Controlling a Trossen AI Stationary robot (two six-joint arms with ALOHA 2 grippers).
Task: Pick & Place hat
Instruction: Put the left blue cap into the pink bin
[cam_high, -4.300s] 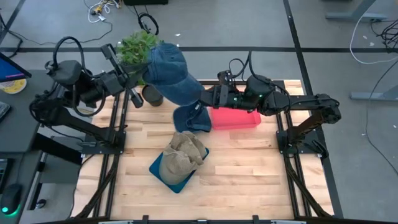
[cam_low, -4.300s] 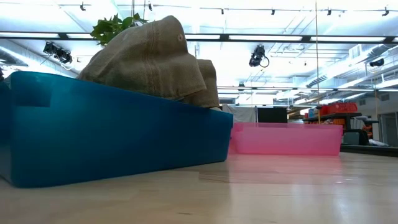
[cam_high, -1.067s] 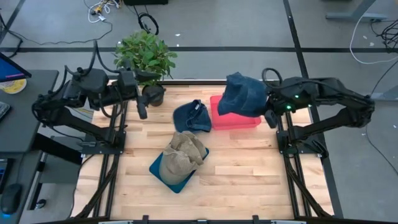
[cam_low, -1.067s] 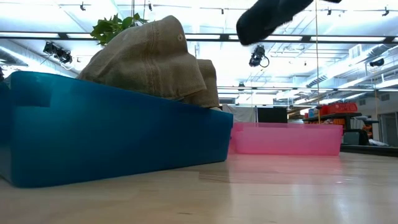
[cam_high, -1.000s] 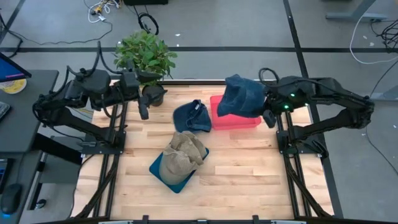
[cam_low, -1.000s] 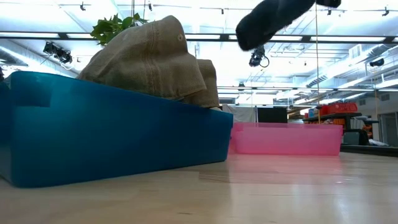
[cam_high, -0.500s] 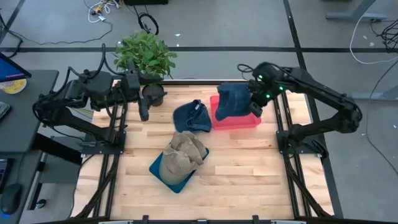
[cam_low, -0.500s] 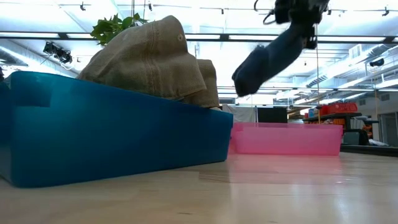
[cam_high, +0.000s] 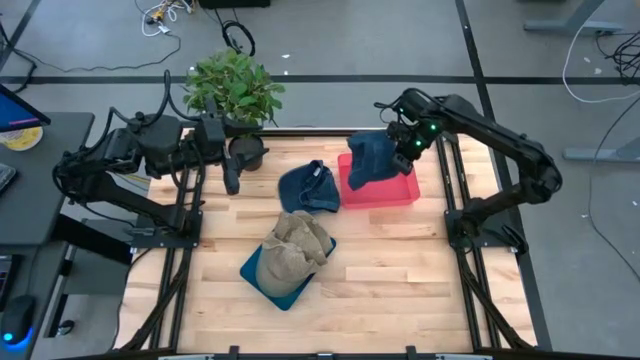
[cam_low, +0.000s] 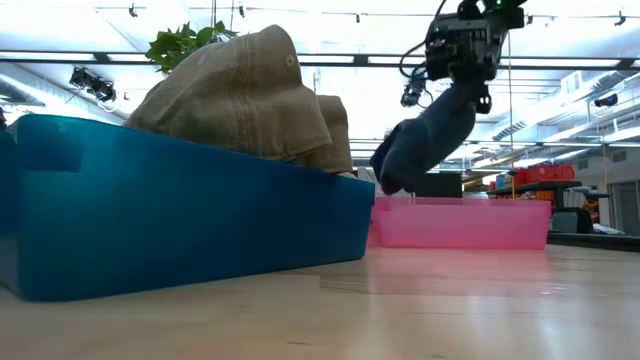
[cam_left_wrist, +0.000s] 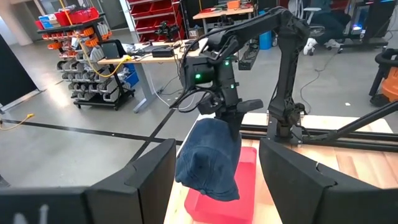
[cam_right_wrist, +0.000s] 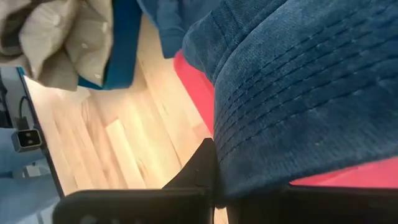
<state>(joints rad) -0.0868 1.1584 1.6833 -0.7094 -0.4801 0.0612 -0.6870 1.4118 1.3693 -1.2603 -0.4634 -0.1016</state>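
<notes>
A dark blue denim hat hangs from my right gripper, which is shut on it above the pink bin at the table's far right. In the low view the hat droops just above the bin's rim. A second blue hat lies flat on the table beside the bin. Tan hats are piled in a blue bin. My left gripper waits open at the far left, nothing between its fingers. My right gripper pinches the hat's stitched brim between its two fingers. The fingers slant downward onto it from above. The hat hangs below them, slack and tilted, lifted clear over the pink bin.
A potted plant stands at the far left corner behind my left arm. Bare wood lies along the near half of the table. Metal frame rails run along both side edges.
My right gripper has swung toward the table's right and sunk, tipping more steeply downward, now shut on the blue hat. The hat has come down with it from near the plant and now hangs over the pink bin.
</notes>
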